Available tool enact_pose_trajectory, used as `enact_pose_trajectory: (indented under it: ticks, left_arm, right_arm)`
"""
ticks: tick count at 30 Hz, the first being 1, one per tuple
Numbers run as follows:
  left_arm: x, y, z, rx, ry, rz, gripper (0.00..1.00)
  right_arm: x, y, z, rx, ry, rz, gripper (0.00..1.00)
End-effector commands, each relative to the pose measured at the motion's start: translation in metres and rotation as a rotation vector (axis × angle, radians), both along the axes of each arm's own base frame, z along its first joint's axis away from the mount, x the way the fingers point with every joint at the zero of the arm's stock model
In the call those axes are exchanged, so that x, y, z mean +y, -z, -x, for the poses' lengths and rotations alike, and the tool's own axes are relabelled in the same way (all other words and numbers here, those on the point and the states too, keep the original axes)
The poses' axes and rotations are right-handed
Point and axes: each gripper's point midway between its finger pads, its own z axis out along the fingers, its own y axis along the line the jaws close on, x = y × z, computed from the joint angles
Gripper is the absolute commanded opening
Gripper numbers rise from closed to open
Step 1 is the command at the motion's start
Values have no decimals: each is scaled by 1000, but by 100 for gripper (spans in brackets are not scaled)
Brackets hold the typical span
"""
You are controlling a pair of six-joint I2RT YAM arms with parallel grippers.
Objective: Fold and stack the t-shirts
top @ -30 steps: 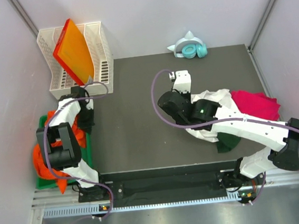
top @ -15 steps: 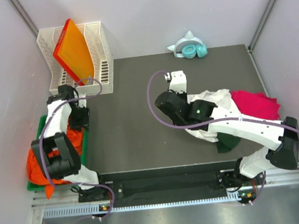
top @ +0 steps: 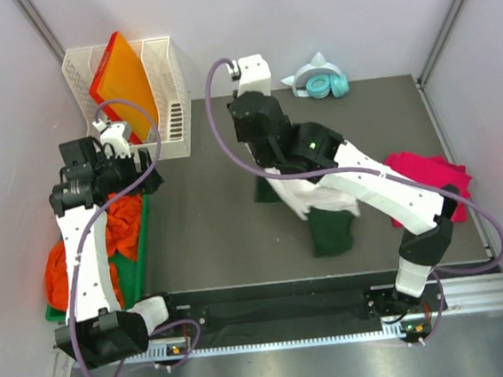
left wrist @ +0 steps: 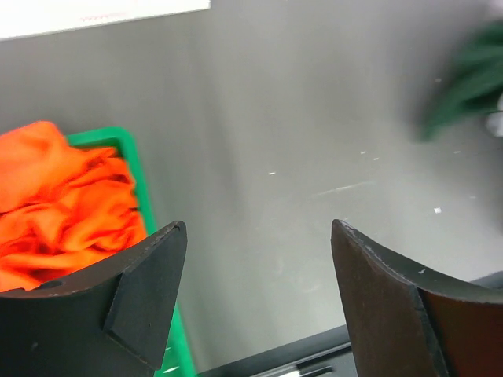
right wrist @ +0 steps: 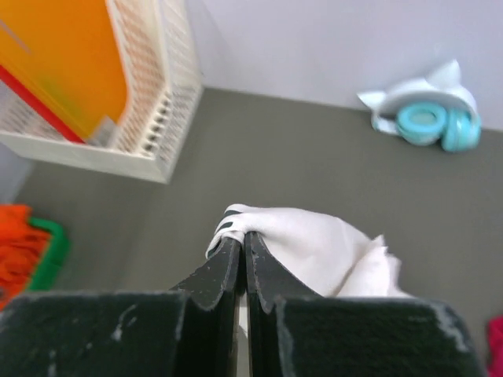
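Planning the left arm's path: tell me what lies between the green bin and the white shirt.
Only bare tabletop separates green bin and white shirt, seen in the top external view.

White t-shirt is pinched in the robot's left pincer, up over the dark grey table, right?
Not quite. It is the right pincer that is shut on the white t-shirt, as the right wrist view shows. The left pincer is open and holds nothing. The rest is fine: the shirt is over the dark grey table.
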Motion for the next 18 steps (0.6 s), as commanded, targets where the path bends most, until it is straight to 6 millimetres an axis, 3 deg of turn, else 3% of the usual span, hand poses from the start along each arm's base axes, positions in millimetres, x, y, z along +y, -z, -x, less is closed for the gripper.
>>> enact_pose_trajectory:
  ticks: [1, 5, 9, 12, 17, 18]
  left_arm:
    - [-18, 0, -9, -15, 14, 136, 78]
    - [-21, -3, -9, -20, 6, 163, 78]
    - [-22, -3, -10, -22, 3, 180, 78]
    - [-27, 2, -11, -19, 17, 205, 77]
    - [-31, 12, -14, -19, 9, 249, 77]
    - [-31, 18, -14, -7, 0, 256, 77]
  right_arm:
    - [41, -24, 8, -29, -148, -61, 0]
    - [71, 15, 29, 29, -222, -39, 0]
    - [75, 46, 38, 84, -235, -24, 0]
    - [67, 54, 39, 88, -220, -16, 0]
    - [23, 64, 22, 85, -92, 30, 0]
    - [12, 56, 20, 76, -72, 14, 0]
